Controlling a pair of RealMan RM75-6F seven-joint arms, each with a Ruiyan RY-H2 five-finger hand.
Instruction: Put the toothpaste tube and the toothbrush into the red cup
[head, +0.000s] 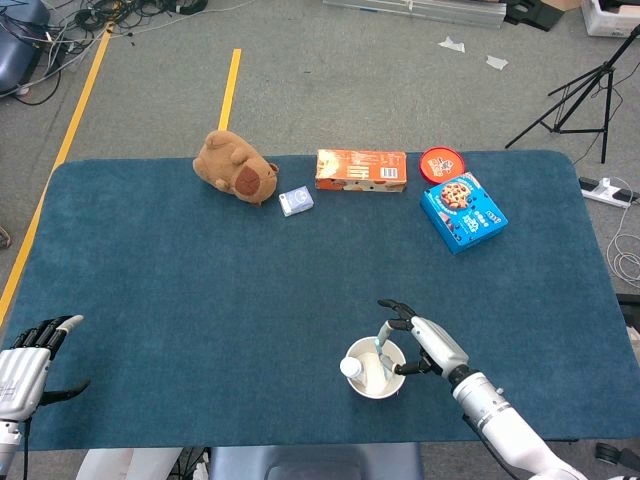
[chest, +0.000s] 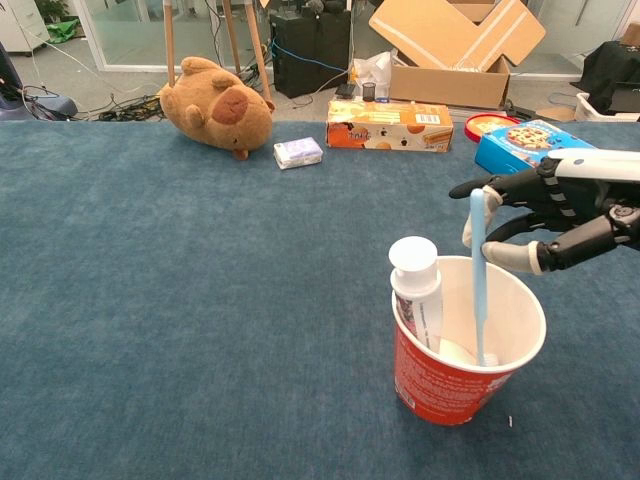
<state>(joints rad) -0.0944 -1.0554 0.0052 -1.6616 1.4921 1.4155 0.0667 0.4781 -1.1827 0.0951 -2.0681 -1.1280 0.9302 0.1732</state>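
Standing on blue table (chest: 150, 300): red cup (chest: 450, 385) (near front edge), toothpaste tube (chest: 416, 290) upright inside. Right hand (chest: 560, 210) pinching toothbrush (chest: 477, 270), bristle end down in cup. Left hand (head: 25, 365) apart, fingers spread, holding nothing.

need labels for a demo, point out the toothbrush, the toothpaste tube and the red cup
toothbrush (chest: 478, 270): chest view, mid handle.
toothpaste tube (chest: 413, 262): chest view, white cap sticking up out of the cup.
red cup (chest: 440, 389): chest view, red outer wall.
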